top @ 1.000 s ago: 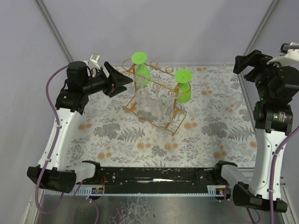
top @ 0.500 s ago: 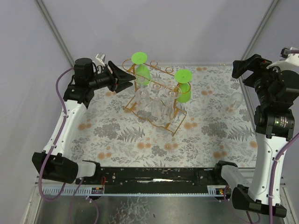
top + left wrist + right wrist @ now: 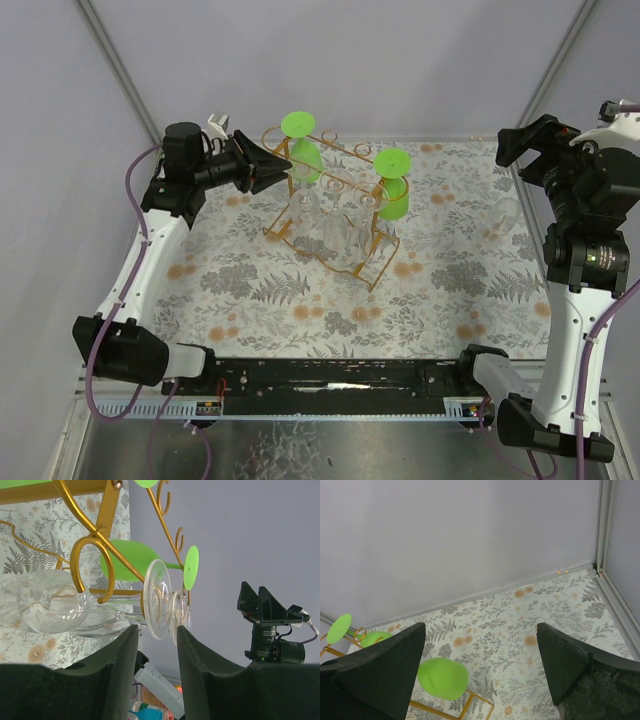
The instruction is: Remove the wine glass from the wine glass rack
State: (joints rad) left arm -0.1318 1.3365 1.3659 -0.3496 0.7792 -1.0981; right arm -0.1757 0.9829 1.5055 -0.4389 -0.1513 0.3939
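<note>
Top view: the rack [image 3: 322, 248] sits near the far edge of the table [image 3: 250, 290], a bit left of middle. Two green glasses [image 3: 393, 190] and a few clear ones hang on it upside down. The left gripper [image 3: 283, 163] is right at its far-left end.

Left wrist: jaws apart, nothing clamped. The clear glass [image 3: 50, 602] hangs in a curled hook, with its round foot just past the gap. My worry is that a finger catches that hook and the whole light frame drags or tips, clinking the glasses together. The slick foot could also squirt out of a shallow pinch.

Right wrist: the right gripper [image 3: 480, 630] is spread wide, empty, up by the far-right corner.

The rack is thin gold wire, all curls and wavy rails. The clear glasses look shiny, the green ones matte. The cloth is floral.
</note>
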